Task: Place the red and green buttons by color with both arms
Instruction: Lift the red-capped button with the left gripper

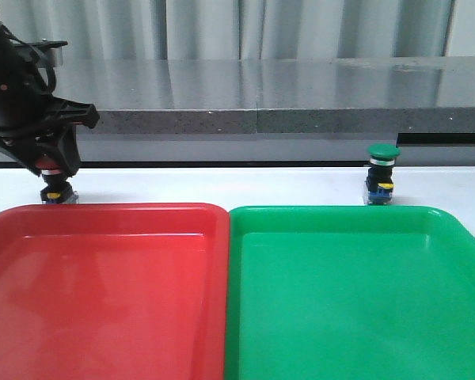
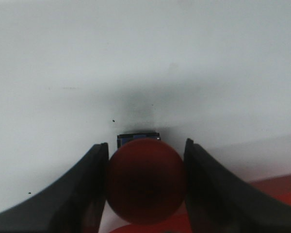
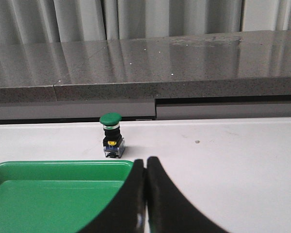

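The red button (image 1: 51, 180) stands on the white table just behind the red tray's far left rim. My left gripper (image 1: 54, 168) has come down over it. In the left wrist view my left gripper (image 2: 145, 182) has a finger pressed on each side of the dark red cap (image 2: 146, 180). The green button (image 1: 382, 170) stands upright on the table behind the green tray. It also shows in the right wrist view (image 3: 111, 136). My right gripper (image 3: 146, 167) is shut and empty, well short of it, by the green tray's corner. The right gripper is out of the front view.
A red tray (image 1: 103, 301) lies at the front left and a green tray (image 1: 356, 301) at the front right, side by side and both empty. A grey stone ledge (image 1: 285, 103) runs along the back of the white table.
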